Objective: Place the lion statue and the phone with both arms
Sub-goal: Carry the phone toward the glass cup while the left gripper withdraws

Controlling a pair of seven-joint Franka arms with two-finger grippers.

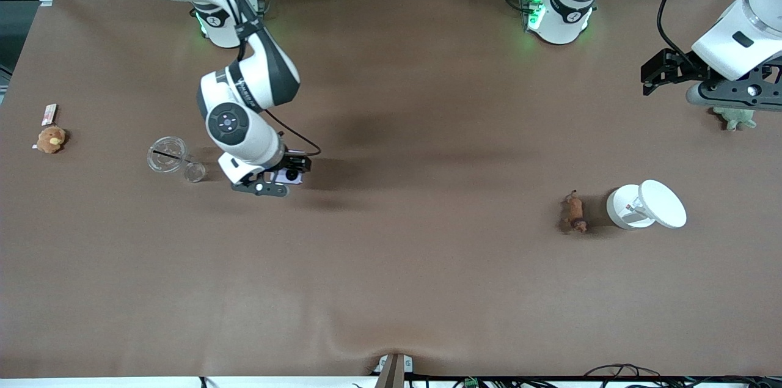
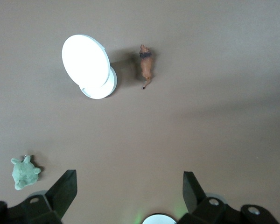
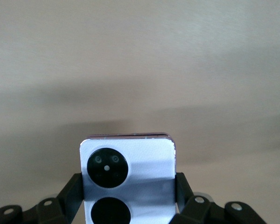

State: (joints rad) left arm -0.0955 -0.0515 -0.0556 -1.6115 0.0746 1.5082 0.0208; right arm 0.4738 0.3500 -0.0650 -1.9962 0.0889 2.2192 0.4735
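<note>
The brown table (image 1: 391,290) carries everything, and the two arms work at its two ends. The right arm reaches down from its base to the right gripper (image 1: 292,175), which is clamped on the phone (image 3: 128,179): the right wrist view shows both fingers pressed against the lilac body's side edges, the two black camera circles facing up. In the front view the phone (image 1: 287,176) hangs in the air above the table, just beside a small clear cup (image 1: 195,172) and a larger clear glass lid (image 1: 167,154) toward the right arm's end. The left arm waits, its left gripper (image 1: 657,76) up in the air with the fingers spread wide apart and empty, over bare table near a green plush turtle (image 1: 736,118). The white round stand (image 1: 646,204) lies nearer to the front camera than the turtle, and the lion statue (image 1: 574,212) lies on its side just beside it. An orange-brown plush toy (image 1: 50,139) sits well apart at the right arm's end. To place the phone well, I judge the right gripper should keep it level, set it flat, and release only once it is supported.
</note>
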